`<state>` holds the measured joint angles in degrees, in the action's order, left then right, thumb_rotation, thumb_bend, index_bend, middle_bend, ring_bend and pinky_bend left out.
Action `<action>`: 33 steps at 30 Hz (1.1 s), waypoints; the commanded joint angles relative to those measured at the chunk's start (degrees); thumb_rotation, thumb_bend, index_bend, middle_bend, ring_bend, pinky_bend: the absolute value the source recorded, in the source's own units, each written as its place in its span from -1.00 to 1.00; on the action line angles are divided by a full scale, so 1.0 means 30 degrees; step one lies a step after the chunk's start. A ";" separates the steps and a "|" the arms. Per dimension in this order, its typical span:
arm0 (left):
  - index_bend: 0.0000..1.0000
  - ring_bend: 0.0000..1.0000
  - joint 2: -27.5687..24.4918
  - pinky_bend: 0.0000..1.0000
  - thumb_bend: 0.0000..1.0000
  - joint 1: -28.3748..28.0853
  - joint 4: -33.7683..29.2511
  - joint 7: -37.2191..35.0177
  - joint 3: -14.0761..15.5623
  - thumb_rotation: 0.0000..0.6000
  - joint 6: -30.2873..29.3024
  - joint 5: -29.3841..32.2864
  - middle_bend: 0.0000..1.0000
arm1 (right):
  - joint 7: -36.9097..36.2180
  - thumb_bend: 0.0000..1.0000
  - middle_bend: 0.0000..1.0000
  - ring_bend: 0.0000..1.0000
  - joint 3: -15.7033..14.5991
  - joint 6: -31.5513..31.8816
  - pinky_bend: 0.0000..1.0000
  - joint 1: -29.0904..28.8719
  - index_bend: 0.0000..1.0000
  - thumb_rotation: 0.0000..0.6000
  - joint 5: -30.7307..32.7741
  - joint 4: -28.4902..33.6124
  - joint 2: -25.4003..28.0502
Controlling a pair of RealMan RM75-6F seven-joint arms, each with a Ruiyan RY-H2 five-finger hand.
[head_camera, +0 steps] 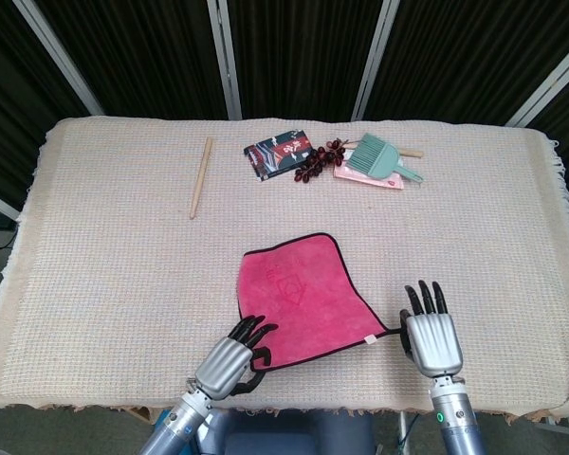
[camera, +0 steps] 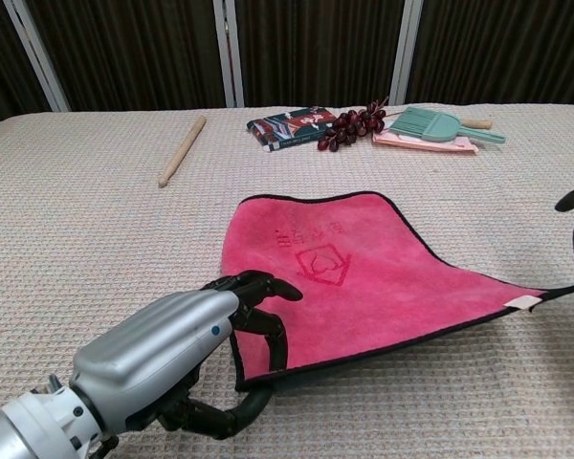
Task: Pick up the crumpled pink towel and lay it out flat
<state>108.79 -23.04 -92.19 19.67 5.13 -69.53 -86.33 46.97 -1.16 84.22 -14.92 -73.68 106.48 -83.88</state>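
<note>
Tension is key: left hand [camera: 187, 359] pinching the towel [head_camera: 299, 294] corner and right hand [head_camera: 431, 332] pinching its loop should release evenly onto the bench [head_camera: 104, 275].

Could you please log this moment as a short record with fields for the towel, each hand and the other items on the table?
towel: pink towel spread nearly flat on the table, black-edged, logo facing up
left hand: left hand grips the towel's near left corner, fingers curled over the edge
right hand: right hand at the towel's near right corner by the white tag; grip cannot be confirmed
far edge items: wooden stick, booklet, grapes, teal brush on a pink card
</note>
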 commanded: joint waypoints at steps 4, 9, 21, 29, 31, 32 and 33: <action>0.24 -1.00 0.0238 -1.00 0.05 0.0097 0.0070 0.0113 0.0029 1.00 0.0119 0.0008 -0.77 | -0.0120 0.13 -0.65 -0.97 0.0263 -0.0078 -1.00 0.0071 0.27 1.00 0.0262 -0.0187 0.0094; 0.24 -1.00 0.0368 -1.00 0.05 0.0201 0.0110 0.0131 0.0091 1.00 0.0206 0.0016 -0.77 | -0.0257 0.13 -0.65 -0.97 0.0443 -0.0153 -1.00 0.0142 0.27 1.00 0.0471 -0.0303 0.0213; 0.24 -1.00 0.1099 -1.00 0.05 0.0267 0.0245 0.0430 -0.0045 1.00 0.0450 -0.0074 -0.77 | -0.0138 0.13 -0.65 -0.97 0.0674 -0.0101 -1.00 0.0278 0.27 1.00 0.0523 -0.0240 0.0446; 0.24 -1.00 0.1602 -1.00 0.05 0.0231 0.0347 0.0766 -0.0228 1.00 0.0633 -0.0076 -0.78 | -0.0296 0.13 -0.65 -0.97 0.0940 -0.0108 -1.00 0.0366 0.27 1.00 0.0774 -0.0403 0.0584; 0.22 -1.00 0.1662 -1.00 0.02 0.0232 0.0361 0.0848 -0.0228 1.00 0.0715 -0.0022 -0.79 | -0.0405 0.13 -0.65 -0.97 0.0974 -0.0152 -1.00 0.0391 0.26 1.00 0.0845 -0.0464 0.0620; 0.20 -1.00 0.1666 -1.00 -0.03 0.0235 0.0355 0.0933 -0.0211 1.00 0.0772 0.0028 -0.80 | -0.0436 0.13 -0.65 -0.97 0.0968 -0.0175 -1.00 0.0403 0.23 1.00 0.0854 -0.0487 0.0634; 0.18 -1.00 0.1654 -1.00 -0.07 0.0235 0.0338 0.1037 -0.0188 1.00 0.0830 0.0072 -0.81 | -0.0452 0.13 -0.65 -0.98 0.0962 -0.0190 -1.00 0.0414 0.16 1.00 0.0855 -0.0499 0.0650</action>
<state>113.75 -22.33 -91.13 22.51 4.49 -67.23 -86.26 45.66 1.71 83.70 -13.72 -71.15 105.03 -81.98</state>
